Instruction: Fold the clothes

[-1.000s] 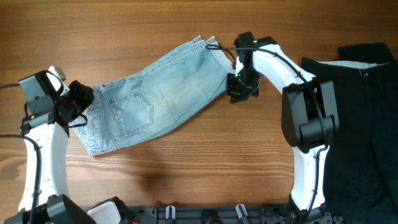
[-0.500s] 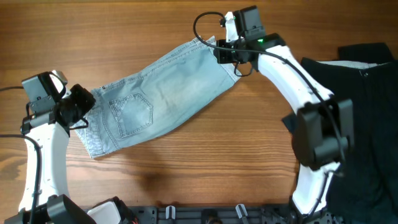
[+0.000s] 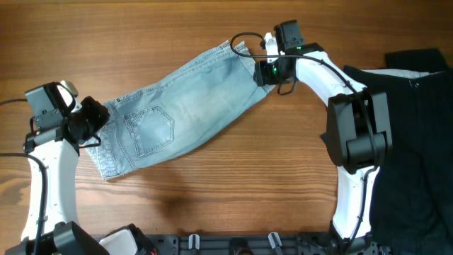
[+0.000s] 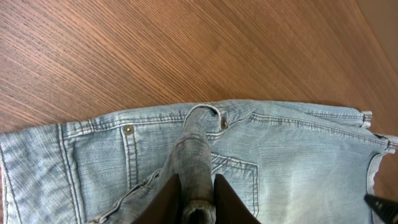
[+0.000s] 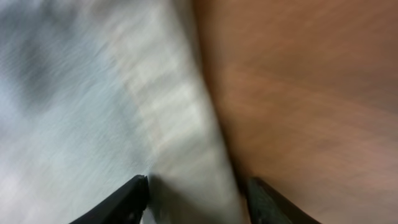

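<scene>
The shorts [image 3: 177,117] lie flat, slanting across the table [image 3: 212,205], soft limp denim best held, I judge, at stiff seams: my left gripper [image 4: 196,202] pinches a waistband fold at left, my right gripper [image 3: 267,73] is spread over the far-right hem.

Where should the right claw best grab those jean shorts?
The hemmed leg edge of the faded light blue denim shorts, approached from the right: they lie flat, so only that edge offers the right gripper a lip.

One denim shorts [image 3: 177,106], one black garment [image 3: 417,142]
</scene>
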Available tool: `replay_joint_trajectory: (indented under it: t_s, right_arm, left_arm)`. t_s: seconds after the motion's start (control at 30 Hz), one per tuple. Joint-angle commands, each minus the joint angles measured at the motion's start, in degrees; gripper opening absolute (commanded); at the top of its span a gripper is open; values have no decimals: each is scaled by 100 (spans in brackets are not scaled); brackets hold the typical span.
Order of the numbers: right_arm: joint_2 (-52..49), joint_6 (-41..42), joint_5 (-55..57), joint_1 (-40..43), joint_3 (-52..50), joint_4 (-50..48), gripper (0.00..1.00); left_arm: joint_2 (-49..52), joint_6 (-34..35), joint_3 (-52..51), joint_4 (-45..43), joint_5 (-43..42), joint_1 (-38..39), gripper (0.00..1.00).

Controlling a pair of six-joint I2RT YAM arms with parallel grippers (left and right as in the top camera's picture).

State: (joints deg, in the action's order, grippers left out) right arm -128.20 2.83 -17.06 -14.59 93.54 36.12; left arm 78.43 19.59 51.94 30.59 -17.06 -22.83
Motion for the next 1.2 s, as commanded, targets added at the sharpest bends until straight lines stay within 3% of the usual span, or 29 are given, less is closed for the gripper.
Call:
replay_joint_trajectory:
  t_s: [0.0,0.07,0.17,0.2,0.23,0.33,0.43,0.57,0.73,0.8,0.9,1.03,1.1,1.17]
  right_arm:
    - [-118,-546,-1108,-177,-68,614,42]
    - [-120,-546,-925,-245,-68,1279,23]
    - [-118,586,275,-275,-68,2719,12]
    - [-118,1021,802,-275,-68,3058,13]
    - [-114,1467,1427,-275,-68,3403,20]
    - [-96,1764,2033,-256,-68,3622,33]
    - [31,1189,1626,-138,-66,3167,37]
    - [544,31,210,170,-55,2302,40]
    - [1272,256,-791,901,-55,1740,59]
    - [1241,313,-1139,1060,-57,1464,60]
    - [1161,42,-1528,973,-63,1040,59]
    - [1073,-146,-1394,654,-63,1117,58]
    - [1040,-162,-1384,503,-68,1320,46]
    - [999,-245,-1384,387,-70,1499,43]
  left_arm:
    - [-74,-120,101,-162,-114,22,19]
    - [-74,-138,101,-262,-114,22,20]
    - [-74,-140,101,-352,-111,22,21]
    - [-74,-140,101,-372,-111,22,21]
    - [-74,-140,101,-398,-111,22,21]
    - [-74,-140,101,-426,-111,22,22]
    - [-74,-188,101,-422,-114,22,23]
    - [-74,-269,101,-361,-114,22,23]
    - [-74,-308,101,-46,-111,22,25]
    - [-74,-435,101,70,-107,22,29]
    - [-39,-463,101,389,-92,22,43]
    - [57,-350,74,1281,210,22,55]
    - [153,-190,0,1694,942,11,58]
    - [227,-4,-44,1823,1327,-28,62]
